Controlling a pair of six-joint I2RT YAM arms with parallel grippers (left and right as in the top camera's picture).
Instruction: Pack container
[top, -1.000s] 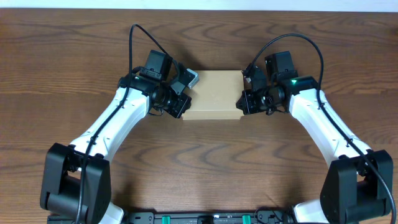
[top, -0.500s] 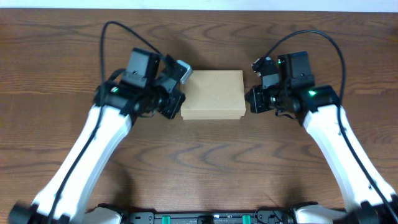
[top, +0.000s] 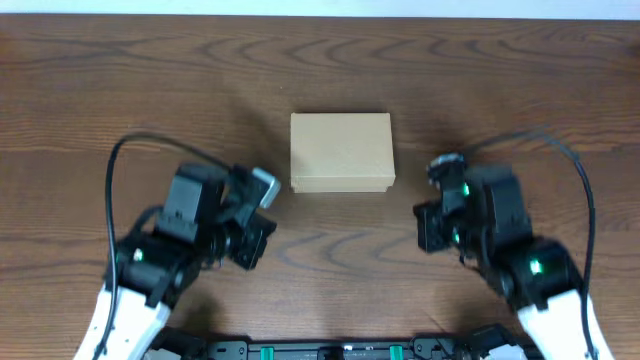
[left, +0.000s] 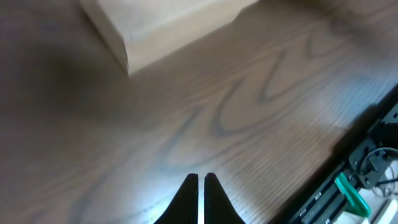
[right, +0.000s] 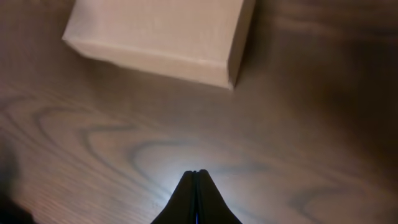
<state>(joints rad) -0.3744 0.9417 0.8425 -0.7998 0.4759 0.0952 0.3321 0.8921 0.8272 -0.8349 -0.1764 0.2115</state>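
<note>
Matt cardboard container (top: 341, 150) on a grained wood surface (top: 120, 90); plastic arm parts.
Container was plain tan cardboard, matt, smooth-faced, unprinted, with crisp folded edges. Surface was dark brown wood-look with bold grain, smooth, and a soft sheen showed in both wrist views. Left fingers (left: 186, 205) and right fingers (right: 186, 202) looked black and matt, material unclear. Arm shells (top: 125, 320) were glossy white plastic, and the wrist housings (top: 190, 205) were matt black.

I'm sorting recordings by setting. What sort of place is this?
Likely a robotics lab bench: a wood-grain table, the left arm and right arm over it, a black rail at its near edge, and one closed cardboard box.
</note>
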